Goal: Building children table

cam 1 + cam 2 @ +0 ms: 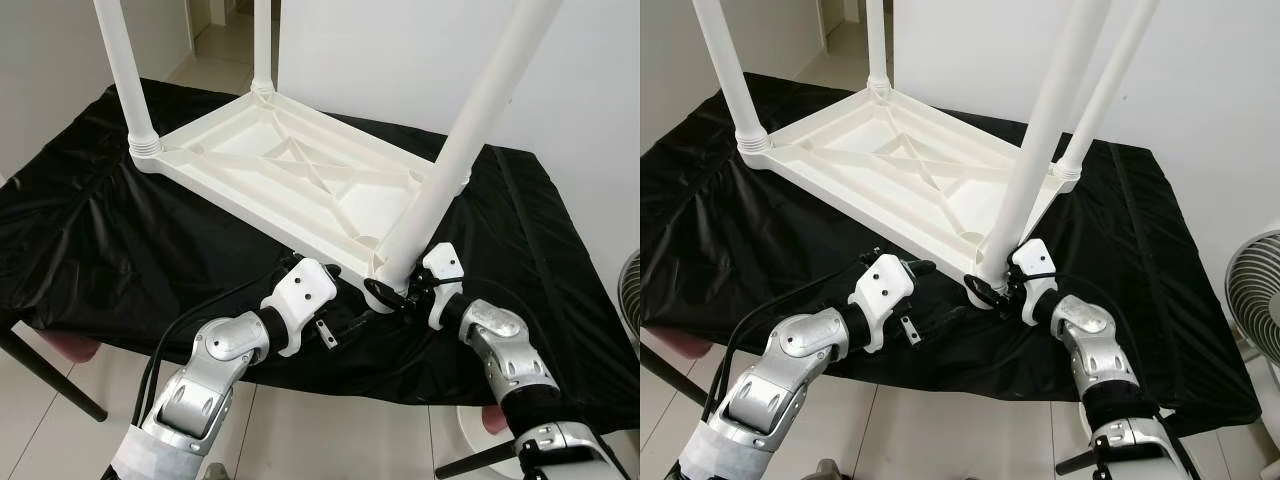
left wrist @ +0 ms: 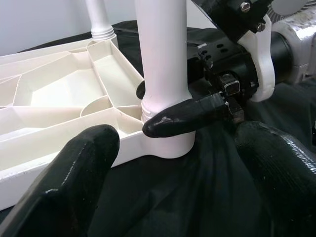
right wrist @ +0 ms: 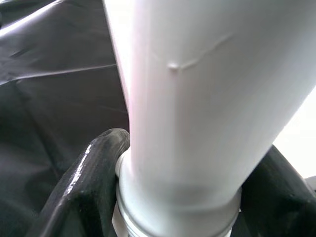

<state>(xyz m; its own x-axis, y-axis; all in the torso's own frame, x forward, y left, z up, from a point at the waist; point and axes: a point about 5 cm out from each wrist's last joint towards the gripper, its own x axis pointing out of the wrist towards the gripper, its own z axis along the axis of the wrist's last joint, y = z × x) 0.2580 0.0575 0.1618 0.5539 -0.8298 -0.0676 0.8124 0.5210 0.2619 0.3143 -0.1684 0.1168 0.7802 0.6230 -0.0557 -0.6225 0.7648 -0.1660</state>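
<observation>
1 tabletop (image 1: 300,170) – 4 legs (image 1: 1035,150)

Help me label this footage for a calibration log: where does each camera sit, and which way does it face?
Left and right eye views: on the head, looking down at the upturned white table on the black cloth; both silver arms show.
Left wrist view: along the open left end effector, facing the near leg.
Right wrist view: close on that leg, right end effector clamping its base.
All share this leg.

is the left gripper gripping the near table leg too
No, the left gripper is open with its fingers apart beside the table leg; the right gripper clasps the leg's base.
</observation>
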